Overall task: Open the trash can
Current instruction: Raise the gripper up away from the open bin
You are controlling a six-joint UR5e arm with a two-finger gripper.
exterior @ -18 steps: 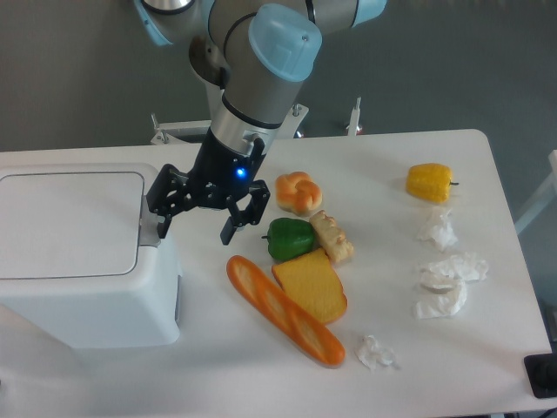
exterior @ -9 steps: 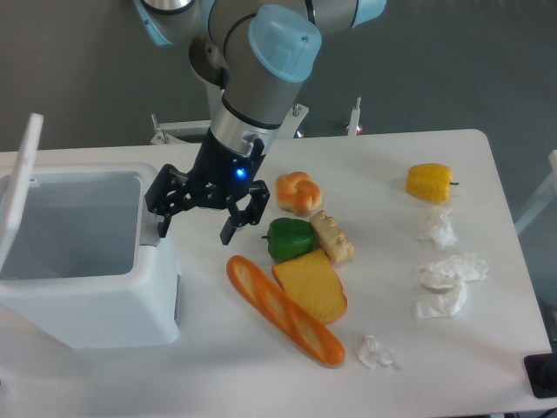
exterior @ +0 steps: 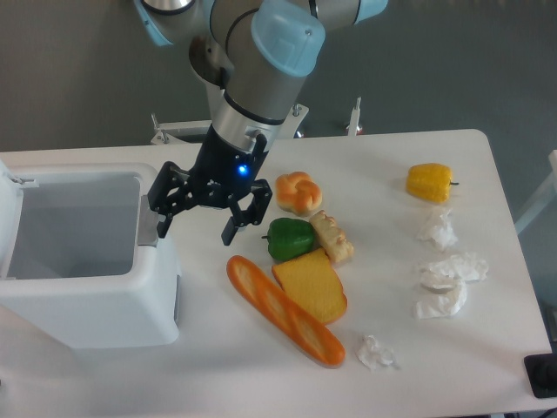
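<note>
- The tool hung with its 2 fingers spread wide, gripping nothing.
- Its left-hand finger sat at the right rim of the trash can; contact could not be judged.
- The trash can stood open, its lid swung up at the far left.
- A baguette lay below-right of the tool on the bench.

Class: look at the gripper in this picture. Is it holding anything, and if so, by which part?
Nothing is held. The gripper is open, one finger at the right rim of the trash can, clamping nothing.
</note>
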